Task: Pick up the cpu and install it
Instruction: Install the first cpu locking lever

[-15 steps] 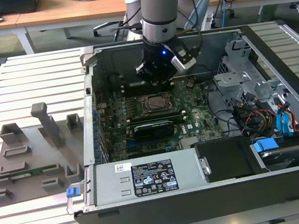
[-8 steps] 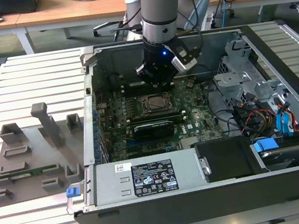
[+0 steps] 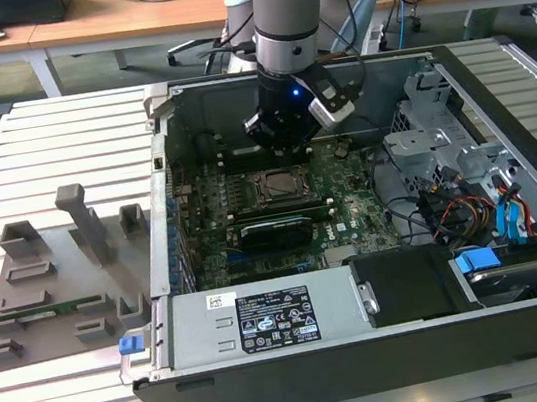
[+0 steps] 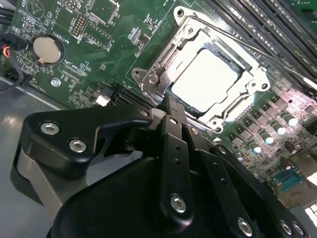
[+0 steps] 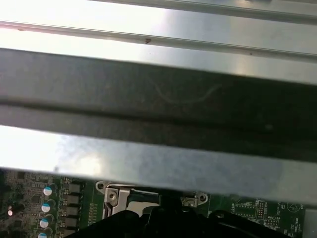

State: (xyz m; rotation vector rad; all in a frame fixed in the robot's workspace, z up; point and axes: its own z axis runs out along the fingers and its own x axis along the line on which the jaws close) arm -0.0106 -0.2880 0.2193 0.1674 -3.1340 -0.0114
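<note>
Flat in the metal-framed socket (image 4: 163,54) on the motherboard (image 4: 99,59): the cpu (image 4: 205,79), pale top upward, ringed on all sides by the frame. Just beyond the tip of the gripper (image 4: 170,101), apart from it, with the socket's near corner between. Fingers drawn together, clasping nothing. Square, so no long side to speak of; edges in line with the socket frame, and with the dark memory slots (image 4: 257,20) beside it. Top too glared out to tell any print.

Near the socket, a round silver coin cell (image 4: 45,49) on the green board. In the exterior view, gripper (image 3: 285,143) low inside the open computer case (image 3: 493,76), right above the socket area. Toward the case's near side, a grey power supply with a white printed label (image 3: 274,318), lettering too small to make out. On the exterior view's left, a grey fixture tray (image 3: 48,284) on the slatted table (image 3: 55,122).
</note>
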